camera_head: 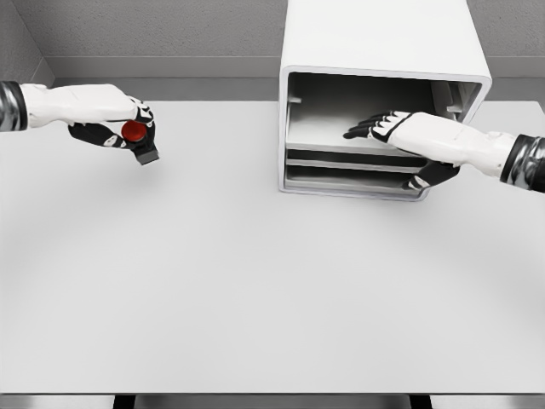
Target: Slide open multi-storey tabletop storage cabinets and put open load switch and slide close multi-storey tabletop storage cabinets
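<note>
Left hand (pixel 115 128) gripping red switch (pixel 136 136), far left; right hand (pixel 409 136) spread wide on a cabinet (pixel 375 34) drawer (pixel 341 136).

This is a bare, simulated test room, like a plain lab. A wide pale grey worktop (pixel 255 281) fills the view, grey textured walls (pixel 153 30) stand behind it, and a white storage cabinet (pixel 375 38) sits on it.

Cabinet (pixel 375 38): we see smooth, matt white, perhaps plastic.
Switch (pixel 136 135): glossy red knob.
Table (pixel 255 290): matt grey.
</note>
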